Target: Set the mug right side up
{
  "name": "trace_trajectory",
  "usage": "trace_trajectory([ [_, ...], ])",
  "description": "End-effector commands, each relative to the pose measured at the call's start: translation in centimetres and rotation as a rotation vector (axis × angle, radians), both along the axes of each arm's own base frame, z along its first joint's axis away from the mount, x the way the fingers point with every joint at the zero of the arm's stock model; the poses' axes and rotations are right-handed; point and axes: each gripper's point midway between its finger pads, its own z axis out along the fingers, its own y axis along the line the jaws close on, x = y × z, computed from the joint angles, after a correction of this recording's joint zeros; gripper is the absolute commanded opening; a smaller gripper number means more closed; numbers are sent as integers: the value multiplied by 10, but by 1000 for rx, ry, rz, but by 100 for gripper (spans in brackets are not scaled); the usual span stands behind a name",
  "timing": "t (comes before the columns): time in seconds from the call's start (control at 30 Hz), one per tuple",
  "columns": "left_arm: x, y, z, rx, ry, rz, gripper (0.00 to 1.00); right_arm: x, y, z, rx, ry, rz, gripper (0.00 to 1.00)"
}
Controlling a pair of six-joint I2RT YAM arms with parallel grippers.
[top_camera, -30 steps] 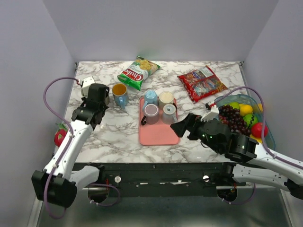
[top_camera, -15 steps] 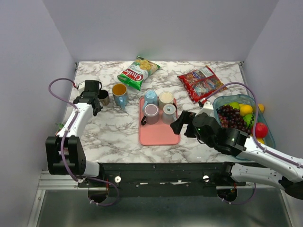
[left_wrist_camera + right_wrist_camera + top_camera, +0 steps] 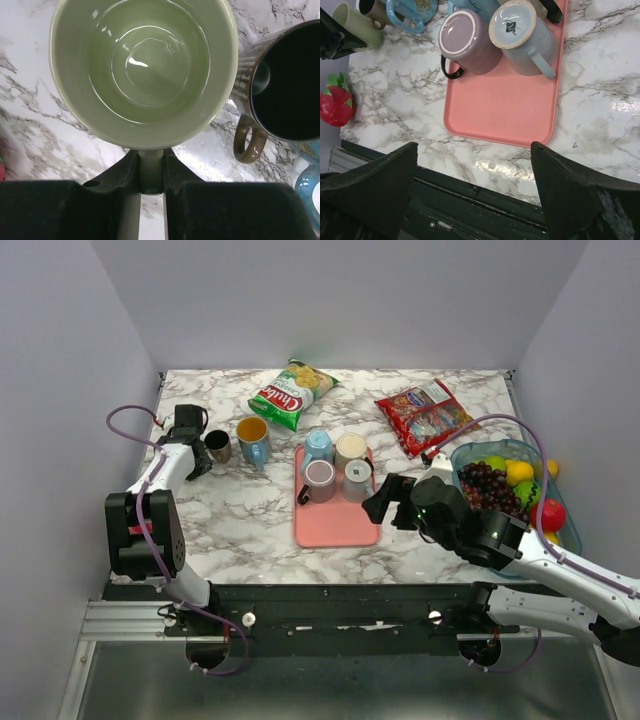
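Looking from the near edge, I see my right gripper (image 3: 385, 502) hanging over the white marble table (image 3: 240, 520), its two black fingers spread wide with nothing between them. Just past it lies a flat pink plastic tray (image 3: 500, 105) with four mugs on it. The round purple mug (image 3: 465, 35) and the pale blue mug (image 3: 520, 30) both sit bottom up. Farther back on the left, my left gripper (image 3: 150, 172) pinches the handle of the pale green ceramic mug (image 3: 145, 70). Its mouth faces the wrist camera, so I look right down inside it, with the table below. I cannot tell if it touches the table. Just beside it stands a shiny brown mug (image 3: 287, 85), mouth up. Next to that is a blue mug with a yellow inside (image 3: 252, 436). At the back lie a green snack bag (image 3: 292, 390) and a red snack bag (image 3: 428, 415).
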Motion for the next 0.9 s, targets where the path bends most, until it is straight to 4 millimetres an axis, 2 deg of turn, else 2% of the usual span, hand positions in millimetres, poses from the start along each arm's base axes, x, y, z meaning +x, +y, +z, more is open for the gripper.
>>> trace_trajectory([
  [0.0,27,3,13,3,-81,-33,0,-1,-3,-11,-31,29,14,100],
  [0.1,26,2,5,-5,-71,-37,0,0,-3,-11,-32,32,14,100],
  [0.13,26,1,2,-8,-66,-41,11,0,-3,-10,-33,31,16,100],
  [0.2,26,1,-1,-11,-57,-40,19,1,-3,-10,-39,29,14,100],
  [0.3,24,3,0,-5,-45,-25,36,3,-3,-9,-42,29,12,100],
  [0.33,22,4,2,0,-41,-18,49,3,-2,-8,-40,29,12,100],
  [0.47,19,6,10,9,-46,-4,75,1,-2,-7,-38,28,24,100],
  [0.53,17,4,15,0,-44,-8,99,1,-5,-4,-34,17,24,100],
  [0.7,11,-4,30,-39,-80,-25,99,2,-9,3,-58,-20,45,100],
  [0.83,4,-13,56,-63,-139,-58,99,6,-9,3,-128,-45,79,100],
  [0.87,2,-14,69,-63,-173,-64,99,8,-11,1,-152,-48,76,100],
])
